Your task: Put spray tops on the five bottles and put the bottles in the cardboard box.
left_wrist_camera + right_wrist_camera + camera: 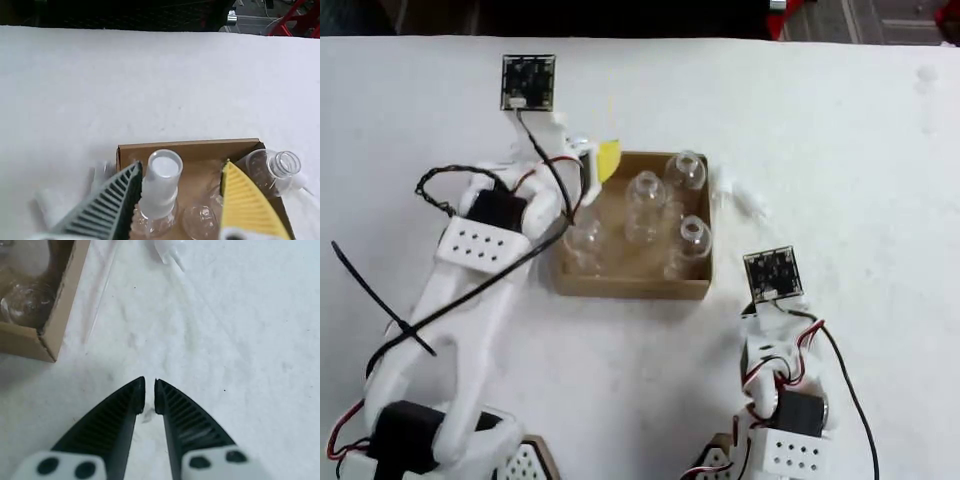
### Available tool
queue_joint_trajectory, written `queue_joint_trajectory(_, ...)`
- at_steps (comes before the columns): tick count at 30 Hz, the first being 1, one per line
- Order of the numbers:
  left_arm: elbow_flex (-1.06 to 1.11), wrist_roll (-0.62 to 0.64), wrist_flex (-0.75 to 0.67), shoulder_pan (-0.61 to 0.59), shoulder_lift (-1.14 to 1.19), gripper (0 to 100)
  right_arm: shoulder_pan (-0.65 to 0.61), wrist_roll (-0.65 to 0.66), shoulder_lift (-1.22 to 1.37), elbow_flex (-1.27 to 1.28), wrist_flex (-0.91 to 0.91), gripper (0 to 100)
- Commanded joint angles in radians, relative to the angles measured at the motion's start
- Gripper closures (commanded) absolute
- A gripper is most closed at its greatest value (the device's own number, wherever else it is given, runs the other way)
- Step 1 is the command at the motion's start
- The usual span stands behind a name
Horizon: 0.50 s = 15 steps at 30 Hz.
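Capping step: left jaws apart, flanking a bottle (160,185) in the cardboard box (630,285). Right jaws, nearly together and empty, should fetch the spray top (740,196) at the box's two o'clock.

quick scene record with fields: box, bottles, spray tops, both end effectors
box: cardboard box, open, mid table
bottles: five clear bottles made out inside, one with a white spray top on, other necks bare
spray top: white piece on the table beside the box, likely one
left end effector: open, either side of one bottle in the box
right end effector: shut, empty, over table
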Motion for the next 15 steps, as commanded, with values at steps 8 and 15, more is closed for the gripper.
queue_joint_trajectory(8,-0.061,0.006,-0.003,-0.033,-0.004,96,-0.005,0.018,-0.005,0.009,-0.022,98.1)
queue_joint_trajectory(15,-0.061,0.009,-0.003,-0.024,-0.010,98,-0.005,0.018,-0.005,0.009,-0.022,98.1)
